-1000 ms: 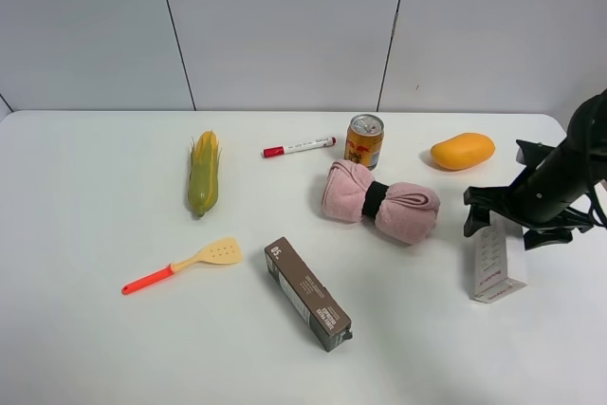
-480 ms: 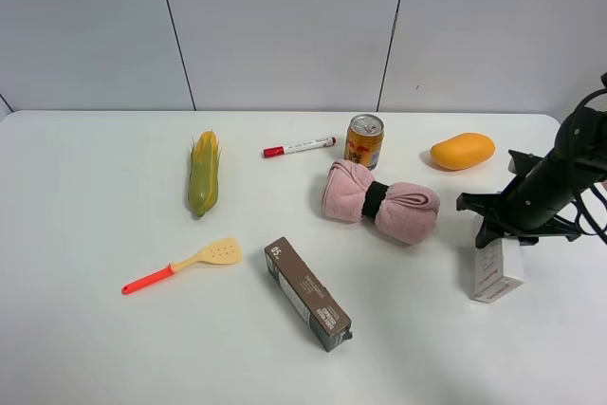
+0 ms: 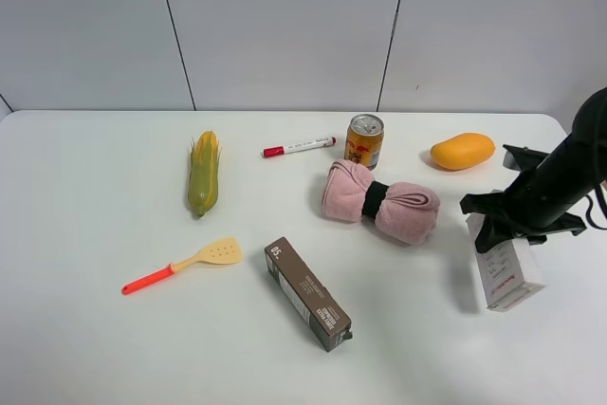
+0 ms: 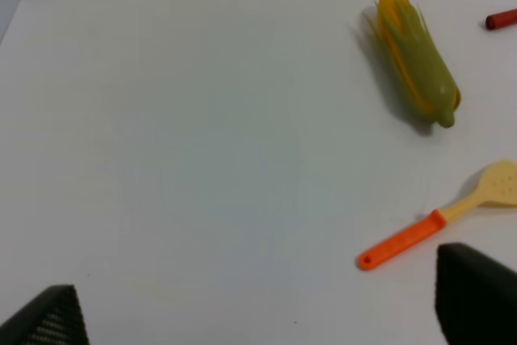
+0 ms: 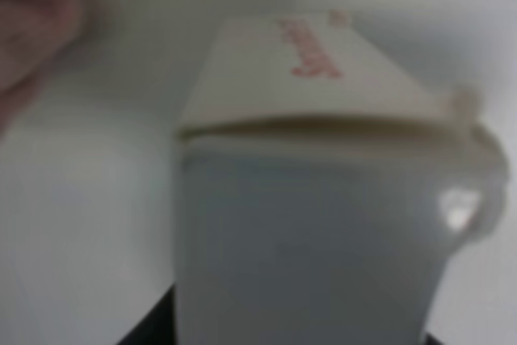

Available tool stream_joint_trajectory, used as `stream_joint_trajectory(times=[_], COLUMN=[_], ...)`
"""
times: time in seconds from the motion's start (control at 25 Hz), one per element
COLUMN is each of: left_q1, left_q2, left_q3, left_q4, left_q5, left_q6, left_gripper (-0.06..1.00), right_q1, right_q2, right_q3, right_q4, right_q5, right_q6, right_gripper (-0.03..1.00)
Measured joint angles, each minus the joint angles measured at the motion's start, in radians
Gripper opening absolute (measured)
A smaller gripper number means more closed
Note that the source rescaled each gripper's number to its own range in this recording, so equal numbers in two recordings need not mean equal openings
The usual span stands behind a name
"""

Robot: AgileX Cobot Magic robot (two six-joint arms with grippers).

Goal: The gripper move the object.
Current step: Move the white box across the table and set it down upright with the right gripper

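Note:
The white carton point(image 3: 507, 270) with small grey print and a red mark is at the right of the table, its near end raised above its shadow. My right gripper point(image 3: 517, 225), a black claw on a dark arm, is shut on the carton's far end. In the right wrist view the carton point(image 5: 323, 199) fills the frame between the fingers. My left gripper point(image 4: 258, 321) is open and empty, its fingertips point(image 4: 477, 296) wide apart over bare table near the spatula; it does not show in the exterior view.
A pink rolled towel point(image 3: 379, 201) lies just left of the carton. A mango point(image 3: 462, 151) and a can point(image 3: 364, 141) sit behind. A dark brown carton point(image 3: 308, 293), a spatula point(image 3: 185, 263), a corn cob point(image 3: 203, 173) and a marker point(image 3: 299, 147) lie further left.
The right gripper shifted a little at the white carton's far end and closed on it. The carton's near end swung to the right and rose off the table.

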Motion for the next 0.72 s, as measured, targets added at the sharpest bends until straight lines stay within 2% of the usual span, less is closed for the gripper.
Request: stream_joint_trajectory(times=[0.16,0.32,0.4,0.56,0.72], left_q1=[0.000,0.000,0.000,0.000,0.000], left_q2=[0.000,0.000,0.000,0.000,0.000], left_q3=[0.000,0.000,0.000,0.000,0.000], left_q4=[0.000,0.000,0.000,0.000,0.000], left_q5=[0.000,0.000,0.000,0.000,0.000], left_q6=[0.000,0.000,0.000,0.000,0.000], left_gripper=[1.00,1.00,1.00,1.00,1.00], right_q1=[0.000,0.000,0.000,0.017,0.138], right_q2=[-0.166,-0.299,-0.348,-0.377,-0.370], right_q3=[-0.058,-0.217,-0.308,-0.489,-0.617], right_q4=[0.022,0.088,0.134,0.202,0.176], right_q5=[0.183,0.357,0.390,0.396,0.398], right_q6=[-0.031,-0.041,-0.049,-0.065,-0.098], right_gripper=[0.00,0.00,0.00,0.00,0.00])
